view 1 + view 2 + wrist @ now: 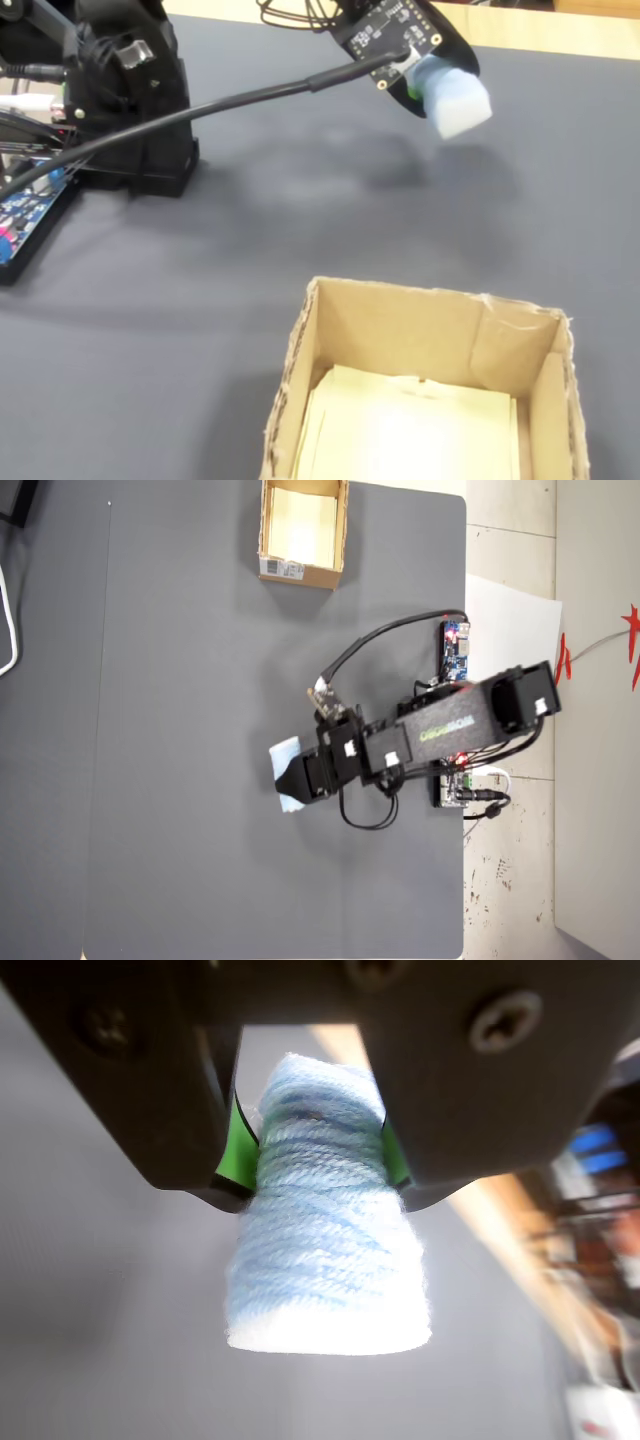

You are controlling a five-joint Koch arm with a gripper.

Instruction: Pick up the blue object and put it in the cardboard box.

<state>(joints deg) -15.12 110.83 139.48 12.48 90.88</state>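
Observation:
The blue object (325, 1260) is a pale blue-white fuzzy block, pinched between the green pads of my gripper (318, 1165), which is shut on it. In the fixed view the blue object (458, 100) hangs in the air above the grey mat, sticking out of the gripper (420, 82). The overhead view shows the blue object (287, 776) at the arm's left end, with the gripper (300, 776) near the mat's middle. The cardboard box (325, 345) stands open at the bottom of the fixed view, its pale yellowish floor bare. From overhead the cardboard box (270, 525) sits at the mat's top edge, far from the gripper.
The arm's black base (130, 110) and a blue circuit board (25, 215) with wires sit at the left of the fixed view. Overhead, a circuit board (456, 650) lies at the mat's right edge beside white paper (510, 620). Grey mat (180, 730) spreads left of the arm.

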